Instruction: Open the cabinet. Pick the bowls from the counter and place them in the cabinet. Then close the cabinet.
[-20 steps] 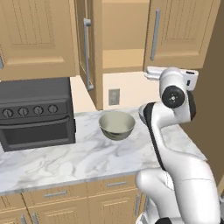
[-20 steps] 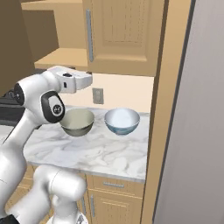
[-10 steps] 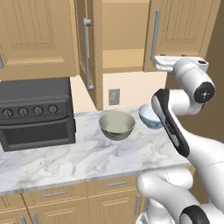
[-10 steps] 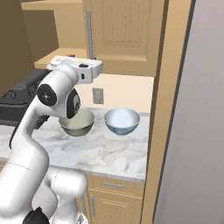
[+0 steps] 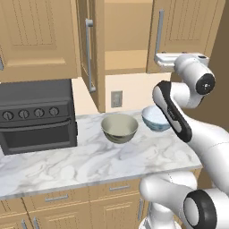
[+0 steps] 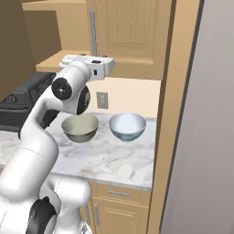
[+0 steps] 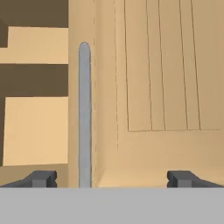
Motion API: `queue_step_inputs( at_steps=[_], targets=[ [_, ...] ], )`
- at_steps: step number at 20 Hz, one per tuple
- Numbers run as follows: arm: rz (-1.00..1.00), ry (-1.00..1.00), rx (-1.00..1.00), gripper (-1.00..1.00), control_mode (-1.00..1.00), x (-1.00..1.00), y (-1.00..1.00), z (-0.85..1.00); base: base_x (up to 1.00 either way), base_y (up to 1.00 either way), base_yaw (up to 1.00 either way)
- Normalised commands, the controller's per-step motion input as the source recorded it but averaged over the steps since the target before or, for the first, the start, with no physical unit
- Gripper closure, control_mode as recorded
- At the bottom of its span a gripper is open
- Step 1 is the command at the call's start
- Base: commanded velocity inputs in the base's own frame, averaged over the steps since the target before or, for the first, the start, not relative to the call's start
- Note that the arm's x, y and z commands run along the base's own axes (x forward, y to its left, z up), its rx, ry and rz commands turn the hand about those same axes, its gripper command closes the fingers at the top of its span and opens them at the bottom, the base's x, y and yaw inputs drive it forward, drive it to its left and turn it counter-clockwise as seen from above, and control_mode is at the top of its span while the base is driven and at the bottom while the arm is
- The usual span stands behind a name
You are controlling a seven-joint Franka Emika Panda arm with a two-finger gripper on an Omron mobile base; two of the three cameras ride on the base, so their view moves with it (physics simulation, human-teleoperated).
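The cabinet's left door (image 5: 97, 53) stands swung open, showing the inner shelf (image 6: 58, 60). Its right door (image 5: 188, 22) (image 6: 130, 32) is shut. My gripper (image 5: 160, 58) (image 6: 75, 58) is open and empty, level with the right door's lower edge. In the hand view my gripper (image 7: 111, 179) faces that door (image 7: 166, 78), and the silver bar handle (image 7: 84, 113) runs up between the fingertips, nearer the left fingertip (image 7: 41, 178). On the counter (image 5: 67, 165) (image 6: 114, 160) below sit the olive-grey bowl (image 5: 119, 127) (image 6: 80, 128) and the white, blue-patterned bowl (image 5: 154, 118) (image 6: 127, 126), side by side and untouched.
A black oven (image 5: 36, 116) (image 6: 25, 93) with knobs stands on the counter's left part. A wall outlet (image 5: 116, 98) is behind the bowls. A tall panel (image 6: 215, 114) closes off the right side. Low drawers (image 5: 58, 197) run under the counter edge.
The arm has moved slightly up and closer to the right door's lower edge. The white bowl, hidden behind the arm before, now shows. The jaws stay open.
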Motion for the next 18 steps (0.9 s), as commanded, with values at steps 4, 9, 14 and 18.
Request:
queue_step_inputs(
  at_steps=[4,9,14,18],
  targets=[
    [0.01,0.13,0.0,-1.0,-1.0,0.65,0.23,0.13,0.0,0.0,0.0],
    [0.02,0.1,0.0,-1.0,-1.0,0.77,0.21,0.11,0.0,0.0,0.0],
    [0.02,0.14,0.0,-1.0,-1.0,0.95,0.0,0.0,0.0,0.0,0.0],
    [0.06,0.12,0.0,-1.0,-1.0,0.99,0.0,-0.01,0.0,0.0,0.0]
  ],
)
